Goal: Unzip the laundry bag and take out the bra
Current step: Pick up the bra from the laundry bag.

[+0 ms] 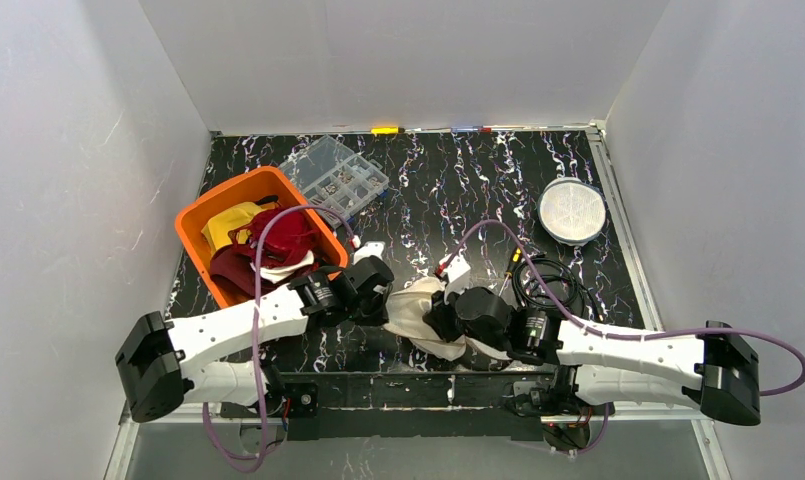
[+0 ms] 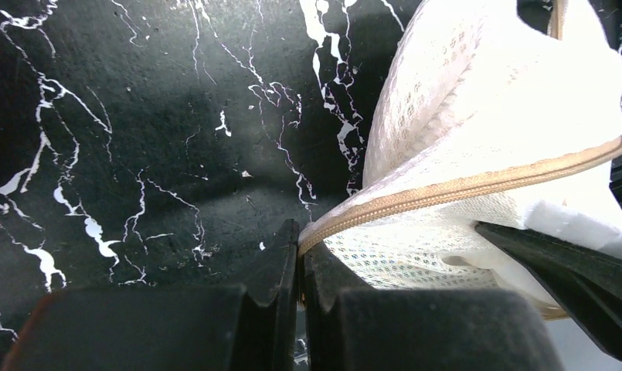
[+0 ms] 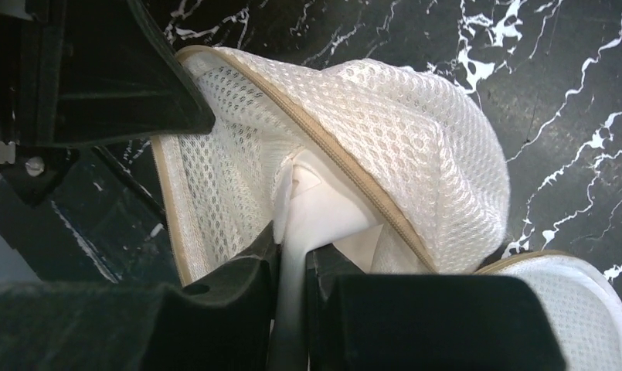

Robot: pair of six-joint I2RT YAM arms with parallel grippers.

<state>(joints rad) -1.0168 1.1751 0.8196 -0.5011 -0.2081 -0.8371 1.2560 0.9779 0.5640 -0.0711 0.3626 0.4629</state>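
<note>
The left end effector (image 2: pixel 300 247), clenched on the zipper rim, anchors the laundry bag (image 2: pixel 485 93) on the worktop (image 2: pixel 137 139). The right end effector (image 3: pixel 292 259) pinches white cloth, probably the bra (image 3: pixel 327 209), inside the open mouth.

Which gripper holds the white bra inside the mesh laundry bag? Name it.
The right gripper, pinching the white bra; the left gripper clamps the tan zipper edge.

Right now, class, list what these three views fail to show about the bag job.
1. Top view: opening of the mesh laundry bag, covered by the left gripper and right gripper.
2. Right wrist view: most of the white fabric, inside the mesh.
3. Top view: contents of the clear organiser box, too small.
</note>
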